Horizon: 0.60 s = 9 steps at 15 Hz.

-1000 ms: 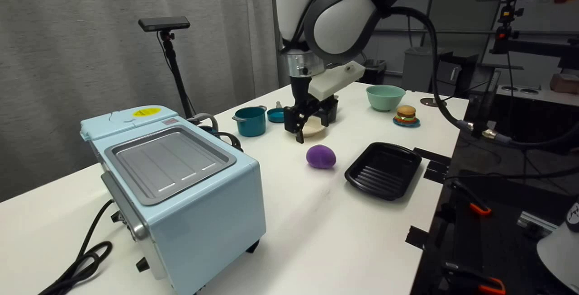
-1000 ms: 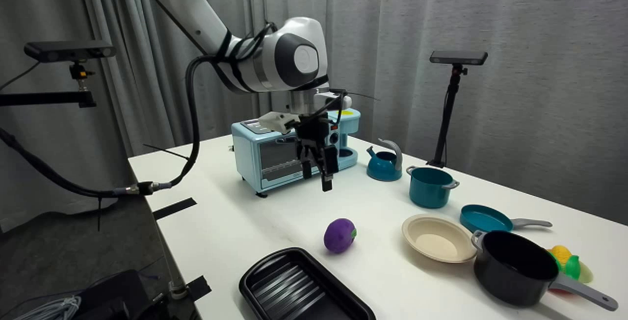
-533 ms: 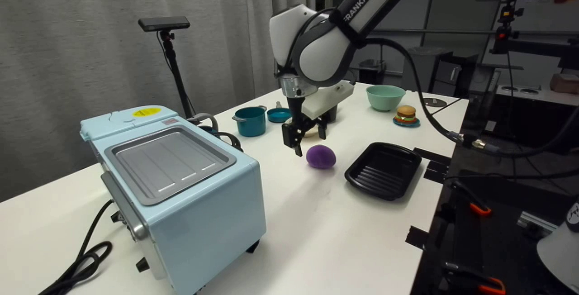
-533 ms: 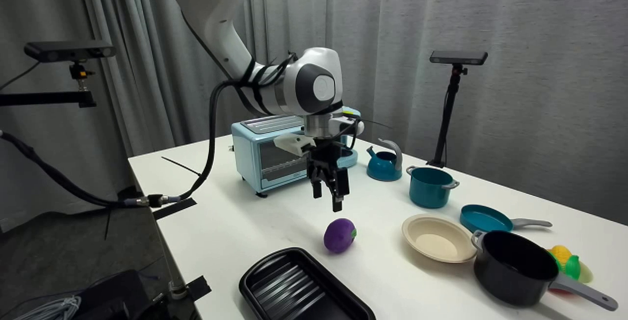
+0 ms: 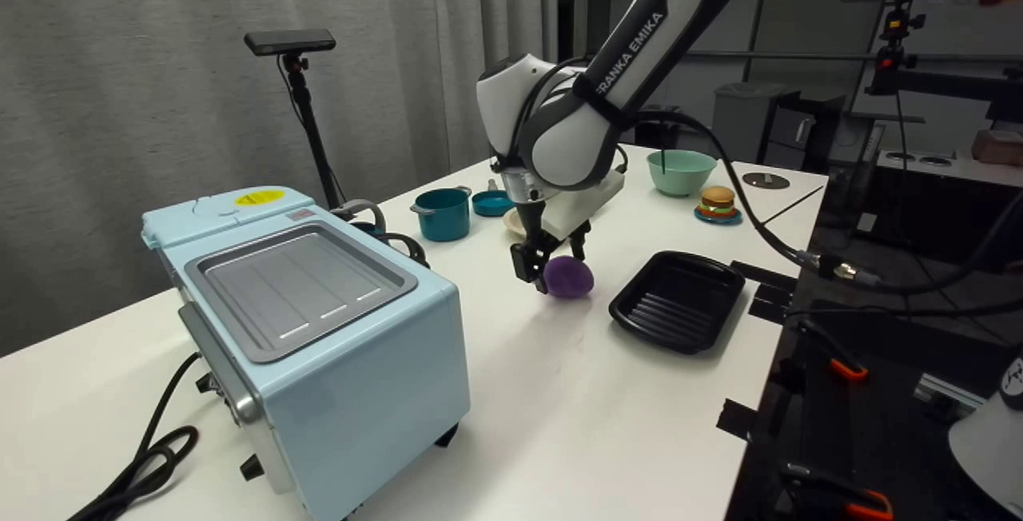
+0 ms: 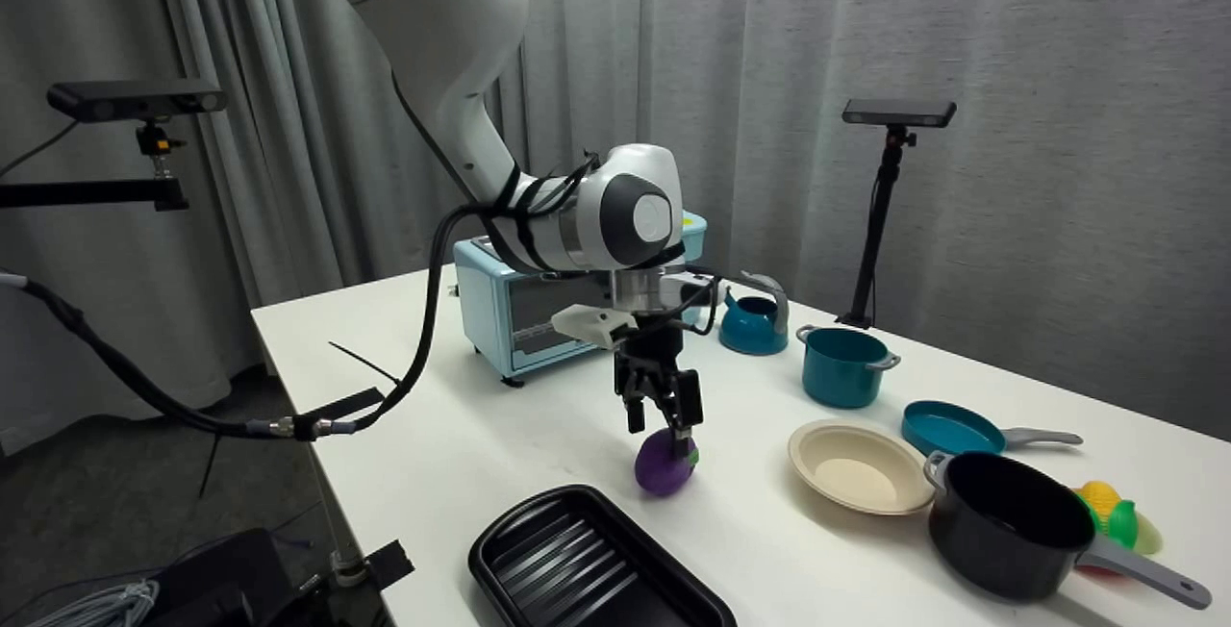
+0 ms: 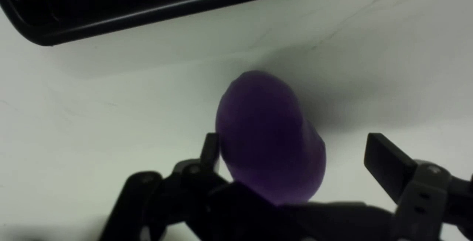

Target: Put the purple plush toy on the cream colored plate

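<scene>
I have my fingers (image 7: 390, 167) spread with the purple plush toy (image 7: 266, 130) between them on the white table (image 7: 111, 119), close by one, touching or not I can't tell, and apart from the other, a black tray (image 7: 166, 12) cut off by my wrist view's top edge.

White robot arm (image 5: 566, 149), FRANKA EMIKA lettering (image 5: 631, 53), dark grey joint cover (image 6: 617, 223), black cable (image 6: 432, 295), black pincer (image 6: 659, 431)
</scene>
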Tool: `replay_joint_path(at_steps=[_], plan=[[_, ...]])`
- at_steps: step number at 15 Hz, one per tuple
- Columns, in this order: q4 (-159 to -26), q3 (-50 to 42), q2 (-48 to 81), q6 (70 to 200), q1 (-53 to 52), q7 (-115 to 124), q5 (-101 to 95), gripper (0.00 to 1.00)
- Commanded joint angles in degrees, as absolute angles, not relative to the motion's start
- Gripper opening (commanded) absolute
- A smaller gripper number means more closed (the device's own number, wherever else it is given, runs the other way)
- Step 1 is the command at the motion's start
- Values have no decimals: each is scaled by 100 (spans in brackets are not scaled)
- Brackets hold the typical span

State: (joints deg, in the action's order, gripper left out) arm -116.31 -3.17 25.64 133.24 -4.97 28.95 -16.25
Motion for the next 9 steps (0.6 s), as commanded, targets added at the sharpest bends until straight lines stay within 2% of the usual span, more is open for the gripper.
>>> replay_joint_path(at_steps=[1,6,9], plan=[[-11494,-575,2852,13555,-688,2858,-1862,74],[-11459,-692,2960,13682,-755,2870,-1838,34],[-11286,-689,2885,13590,-774,2882,-1742,15]])
